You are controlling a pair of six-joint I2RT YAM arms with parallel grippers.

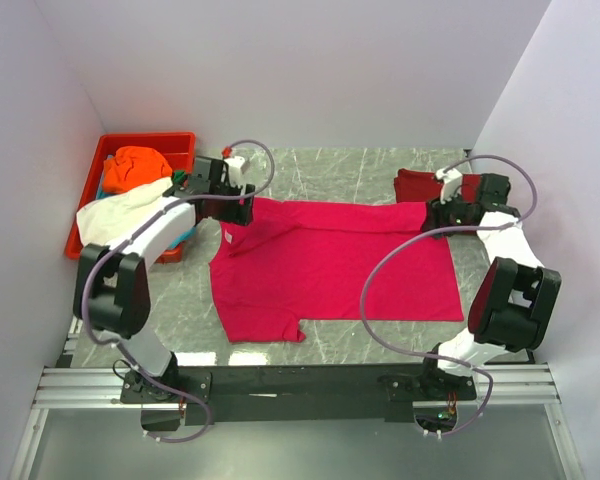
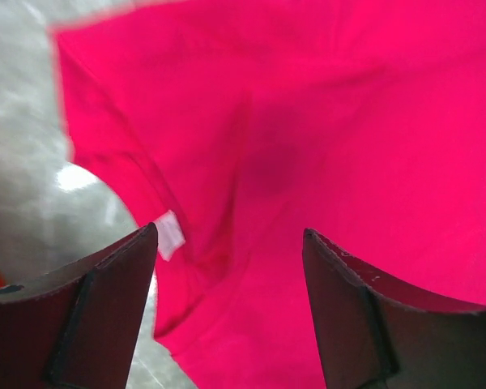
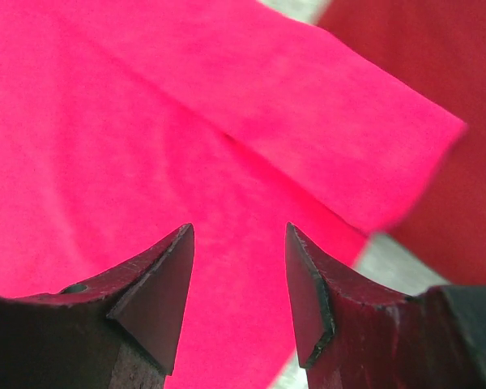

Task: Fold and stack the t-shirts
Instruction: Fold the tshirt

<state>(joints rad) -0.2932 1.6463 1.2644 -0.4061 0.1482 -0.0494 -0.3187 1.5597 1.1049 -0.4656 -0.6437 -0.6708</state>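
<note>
A bright pink-red t-shirt (image 1: 330, 265) lies spread on the marble table, collar to the left. It fills the left wrist view (image 2: 332, 121), its white label (image 2: 169, 234) by the collar, and the right wrist view (image 3: 146, 121). My left gripper (image 1: 242, 212) is open above the shirt's far left corner, near the collar. My right gripper (image 1: 438, 212) is open above the shirt's far right corner. A darker red folded t-shirt (image 1: 420, 185) lies at the far right, behind the right gripper; it also shows in the right wrist view (image 3: 421, 57).
A rigid red tray (image 1: 155, 143) stands at the far left and holds an orange t-shirt (image 1: 140, 166), a white one (image 1: 115, 212) draped over its edge and a bit of teal cloth (image 1: 185, 240). White walls close in on three sides.
</note>
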